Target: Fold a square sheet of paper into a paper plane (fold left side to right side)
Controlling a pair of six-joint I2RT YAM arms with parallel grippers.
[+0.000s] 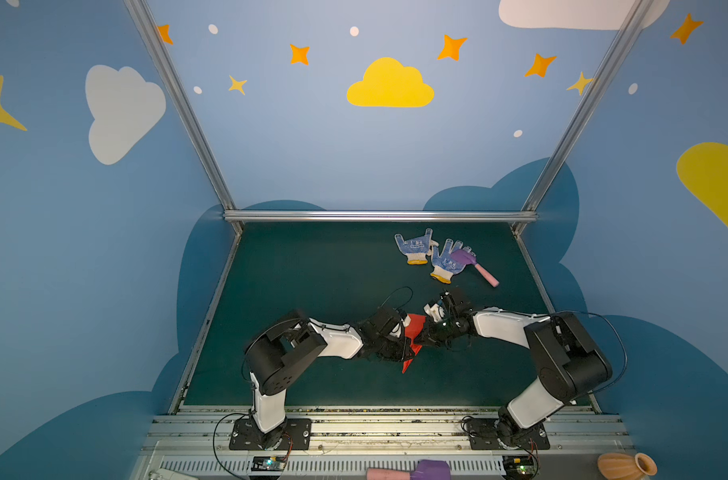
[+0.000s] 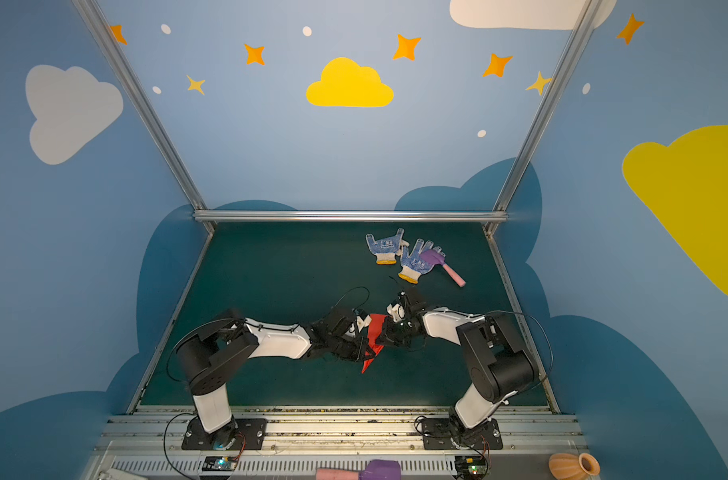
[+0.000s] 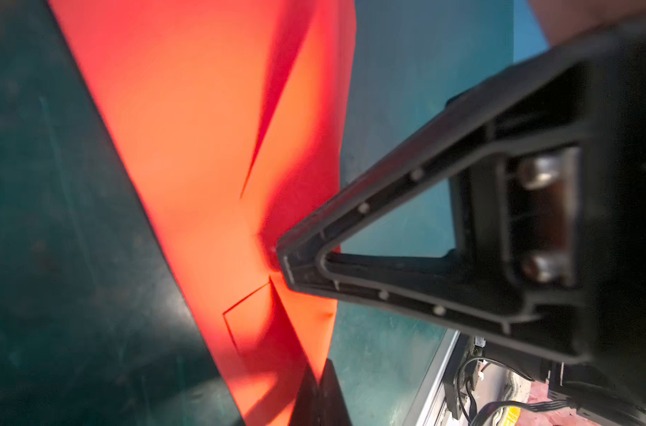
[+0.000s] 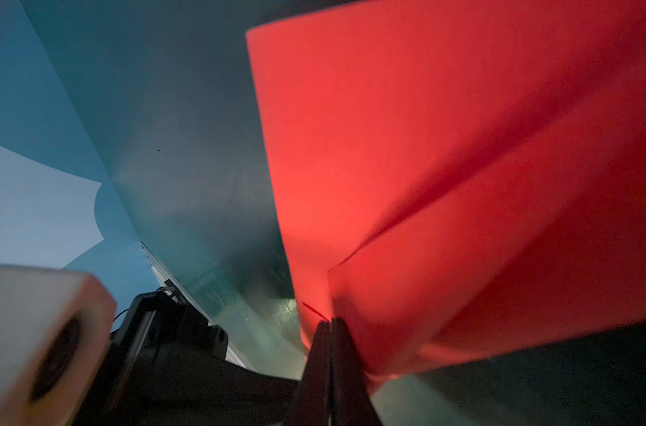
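Observation:
The square sheet of paper (image 1: 415,326) (image 2: 376,328) is bright red and folded with creases into a pointed paper plane shape. Both arms hold it above the green mat, mid-table, with its sharp tip pointing toward the front. My left gripper (image 1: 408,345) (image 3: 319,372) is shut on the paper (image 3: 188,129) from the left. My right gripper (image 1: 423,332) (image 4: 330,324) is shut on the paper (image 4: 424,147) from the right. In the left wrist view the right gripper (image 3: 282,258) pinches a crease. Most of the paper is hidden by the wrists in both top views.
Two blue-dotted white gloves (image 1: 414,247) (image 1: 447,262) and a purple-and-pink spatula lie at the back right of the mat (image 1: 312,270). On the front ledge are a second spatula (image 1: 412,471) and an orange vase (image 1: 626,465). Metal rails edge the mat.

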